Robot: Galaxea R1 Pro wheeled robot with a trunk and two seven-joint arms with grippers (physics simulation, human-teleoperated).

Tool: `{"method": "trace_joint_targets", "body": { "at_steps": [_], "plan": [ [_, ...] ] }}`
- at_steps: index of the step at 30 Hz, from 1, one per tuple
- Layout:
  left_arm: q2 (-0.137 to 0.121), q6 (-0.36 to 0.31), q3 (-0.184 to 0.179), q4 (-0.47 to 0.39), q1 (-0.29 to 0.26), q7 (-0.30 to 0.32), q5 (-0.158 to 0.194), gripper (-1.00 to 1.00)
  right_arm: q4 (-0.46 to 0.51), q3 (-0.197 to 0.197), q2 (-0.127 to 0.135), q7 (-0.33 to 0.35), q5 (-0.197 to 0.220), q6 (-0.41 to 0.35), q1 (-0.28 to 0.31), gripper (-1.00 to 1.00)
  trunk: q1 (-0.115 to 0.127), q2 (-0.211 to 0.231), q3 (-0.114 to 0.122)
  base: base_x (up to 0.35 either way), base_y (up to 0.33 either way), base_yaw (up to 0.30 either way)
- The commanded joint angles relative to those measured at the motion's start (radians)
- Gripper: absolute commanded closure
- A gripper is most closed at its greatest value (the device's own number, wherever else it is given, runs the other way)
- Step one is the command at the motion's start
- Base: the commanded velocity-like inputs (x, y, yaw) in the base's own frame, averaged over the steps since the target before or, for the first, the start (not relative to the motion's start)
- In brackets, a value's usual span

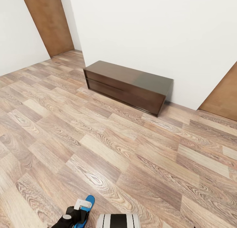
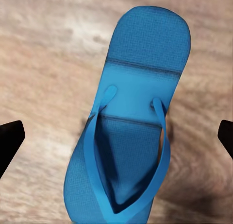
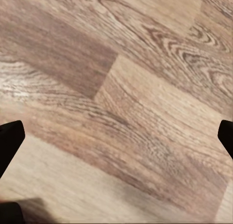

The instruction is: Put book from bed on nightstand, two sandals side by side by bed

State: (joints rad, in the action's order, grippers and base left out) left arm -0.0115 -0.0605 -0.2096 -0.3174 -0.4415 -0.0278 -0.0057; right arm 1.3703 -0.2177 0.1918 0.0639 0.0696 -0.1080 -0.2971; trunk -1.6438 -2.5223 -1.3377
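One bright blue sandal (image 2: 131,131) lies sole-down on the brown wood-plank floor (image 2: 39,63), its toe strap facing up. My left gripper (image 2: 116,136) hovers over it, open, with the dark fingertips (image 2: 10,139) wide apart on either side and not touching it. In the head view the same sandal (image 1: 88,201) pokes out past the left gripper (image 1: 76,215) at the bottom edge. My right gripper (image 3: 116,136) is open over bare planks, nothing between its fingers. The book, bed, nightstand and second sandal are out of view.
A long low dark bench (image 1: 128,86) stands against the white wall ahead. Brown doors show at the far left (image 1: 49,20) and at the right edge (image 1: 222,99). Wood-plank floor (image 1: 98,142) stretches between me and the bench.
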Motion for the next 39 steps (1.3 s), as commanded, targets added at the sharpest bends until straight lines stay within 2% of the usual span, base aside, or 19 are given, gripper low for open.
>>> {"method": "trace_joint_targets", "body": {
  "at_steps": [1,10,22,29,39],
  "plan": [
    [-0.001,-0.006,-0.006,-0.004,0.0,-0.003,-0.001,-1.0,0.0,-0.001,0.0,0.005,0.007,-0.005,0.0,-1.0,0.0,-0.001,-0.005,0.0,0.0,0.0],
    [-0.002,-0.004,-0.006,-0.005,-0.017,-0.003,-0.002,-1.0,-0.009,-0.002,0.001,0.005,0.007,-0.005,0.001,-1.0,0.0,-0.001,-0.005,0.0,0.0,0.0],
    [-0.003,-0.001,-0.007,-0.006,-0.021,-0.003,-0.002,-1.0,-0.01,-0.001,0.0,0.005,0.007,-0.005,0.001,-1.0,-0.006,-0.003,-0.051,0.0,0.0,0.0],
    [-0.004,0.008,-0.008,-0.006,-0.022,-0.003,-0.003,-1.0,-0.01,0.0,0.0,0.005,0.007,-0.005,0.001,-1.0,-0.006,-0.003,-0.051,0.0,0.0,0.0],
    [-0.004,0.011,-0.008,-0.006,-0.022,-0.003,-0.003,-1.0,-0.01,0.0,0.0,0.005,0.007,-0.005,0.001,-1.0,-0.01,-0.006,-0.09,0.0,0.0,0.0]
  ]
}}
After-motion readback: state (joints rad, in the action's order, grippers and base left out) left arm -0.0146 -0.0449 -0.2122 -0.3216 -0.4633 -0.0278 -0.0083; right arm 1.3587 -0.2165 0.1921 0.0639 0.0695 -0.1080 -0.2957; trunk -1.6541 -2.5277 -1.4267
